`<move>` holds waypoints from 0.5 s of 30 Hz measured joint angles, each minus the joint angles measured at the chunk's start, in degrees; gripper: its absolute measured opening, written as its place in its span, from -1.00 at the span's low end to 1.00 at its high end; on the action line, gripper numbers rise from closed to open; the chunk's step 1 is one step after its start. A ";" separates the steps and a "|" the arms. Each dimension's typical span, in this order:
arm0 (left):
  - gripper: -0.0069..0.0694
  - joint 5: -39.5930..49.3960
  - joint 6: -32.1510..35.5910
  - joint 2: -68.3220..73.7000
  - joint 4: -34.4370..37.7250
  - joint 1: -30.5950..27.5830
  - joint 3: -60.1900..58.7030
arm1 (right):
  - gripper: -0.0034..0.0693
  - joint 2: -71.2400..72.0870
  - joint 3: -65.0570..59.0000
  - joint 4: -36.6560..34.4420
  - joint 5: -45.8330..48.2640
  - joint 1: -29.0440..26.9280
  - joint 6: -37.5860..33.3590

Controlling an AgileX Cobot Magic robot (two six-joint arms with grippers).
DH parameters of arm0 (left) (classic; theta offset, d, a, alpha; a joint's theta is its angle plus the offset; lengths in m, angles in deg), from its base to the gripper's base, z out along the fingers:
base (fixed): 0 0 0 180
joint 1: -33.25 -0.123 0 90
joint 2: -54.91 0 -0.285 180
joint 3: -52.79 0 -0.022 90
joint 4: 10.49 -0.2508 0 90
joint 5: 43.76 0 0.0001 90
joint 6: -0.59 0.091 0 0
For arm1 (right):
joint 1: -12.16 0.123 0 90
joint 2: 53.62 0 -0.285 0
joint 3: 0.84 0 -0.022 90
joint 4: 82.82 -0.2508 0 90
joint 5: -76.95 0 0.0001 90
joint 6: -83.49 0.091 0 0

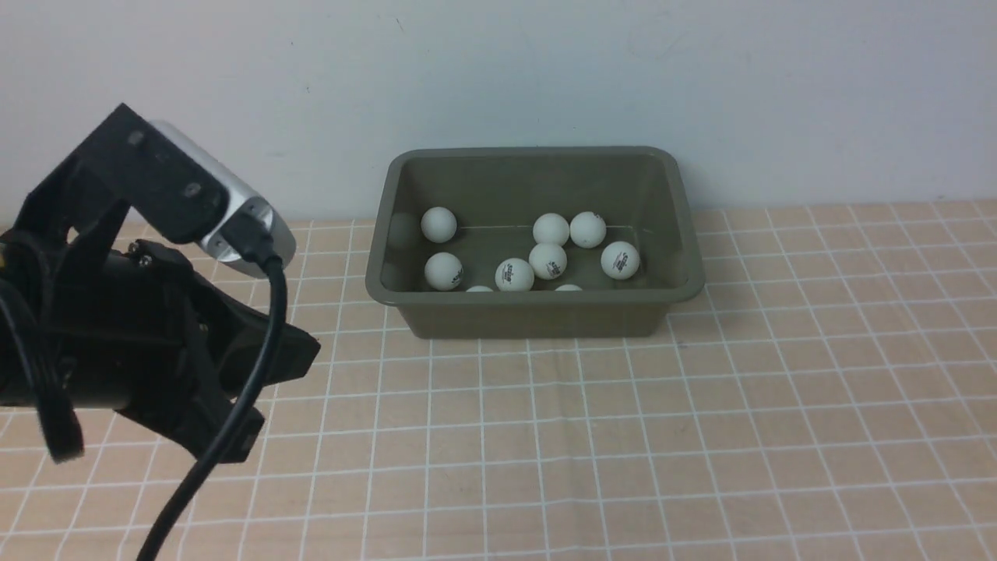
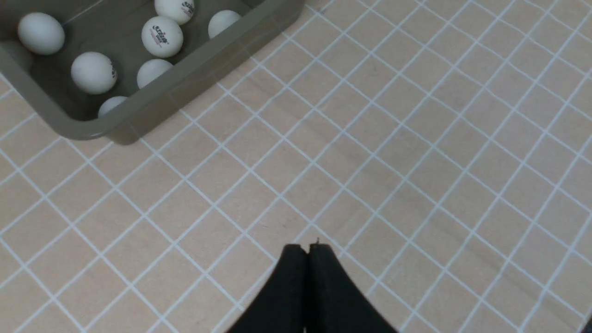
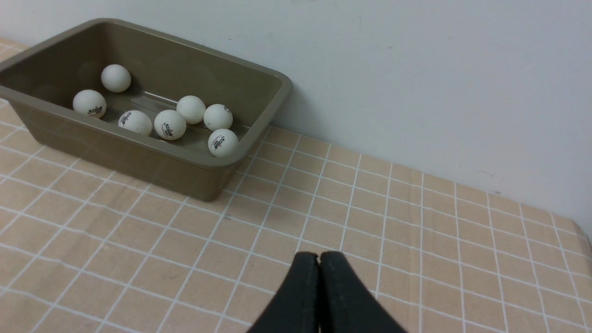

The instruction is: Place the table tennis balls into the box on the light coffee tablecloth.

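I see white matte table tennis balls [image 1: 621, 260] in the olive-green plastic box [image 1: 533, 319], upper centre of the front view. Both my grippers, left [image 2: 309, 252] and right [image 3: 319, 259], are closed, empty; placing looks finished, so I'd just park.

- Probably robot lab or test bench; exact room type not determinable.
- Black robot arm [image 1: 148, 288] beside cloth-covered worktop [image 1: 545, 436].
- Plain pale wall [image 1: 530, 70] directly behind.

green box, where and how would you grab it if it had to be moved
I'd pinch the rolled rim of the box midway along a short side, coming from above, one finger inside and one outside: that rim stands proud of the sloping walls, and the box sits upright.
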 joint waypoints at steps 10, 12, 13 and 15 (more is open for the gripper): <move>-1.00 -0.31 -1.67 -13.92 1.75 0.00 -9.27 | -0.96 0.00 0.00 0.00 0.00 0.00 0.07; -1.00 0.29 -3.19 -15.86 2.04 0.00 -9.86 | -0.96 0.00 0.00 0.00 0.00 0.00 0.07; -1.00 0.45 -3.43 -16.55 2.10 0.00 -9.99 | -0.96 0.00 0.00 0.02 0.00 0.00 0.07; -1.00 1.32 -3.63 -18.04 2.10 0.00 -10.06 | -0.96 0.00 0.00 0.02 0.00 0.00 0.07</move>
